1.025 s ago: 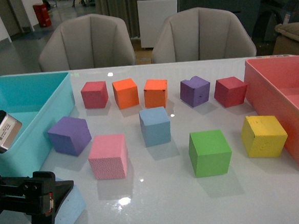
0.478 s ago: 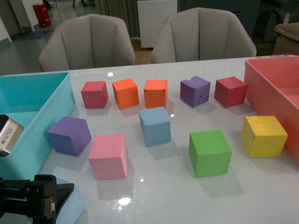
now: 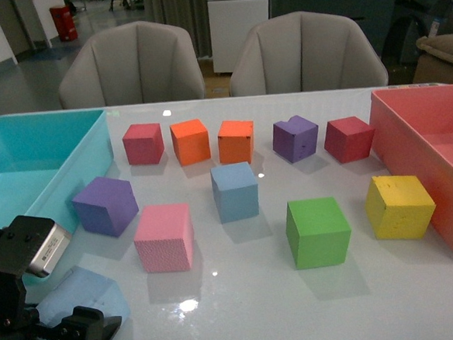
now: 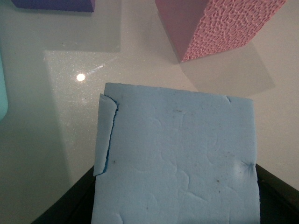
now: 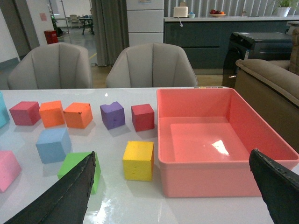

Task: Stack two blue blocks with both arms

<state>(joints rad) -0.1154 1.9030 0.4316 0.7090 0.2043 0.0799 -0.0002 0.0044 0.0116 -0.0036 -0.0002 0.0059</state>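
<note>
Your left gripper point(image 4: 174, 186) straddles one blue block point(image 3: 83, 293) at the near left of the glossy white table point(image 3: 244, 313); you cannot tell whether it squeezes. The other blue block point(image 3: 235, 190) sits mid-table. Your right gripper point(image 5: 171, 156) gapes wide, empty. Two grey chairs point(image 3: 130, 64) stand behind the table.

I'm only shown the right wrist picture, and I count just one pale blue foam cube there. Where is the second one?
Observer: The front view shows the second pale blue foam cube close to the robot on its left, by the turquoise plastic bin and just beyond the left gripper.
Operator: Is that claw holding it?
Observer: The left wrist view shows dark fingers on both sides of it. I cannot tell whether they grip it.
Operator: Is that cube in good shape?
Observer: Not quite. The left wrist view shows a torn flap along one edge.
</note>
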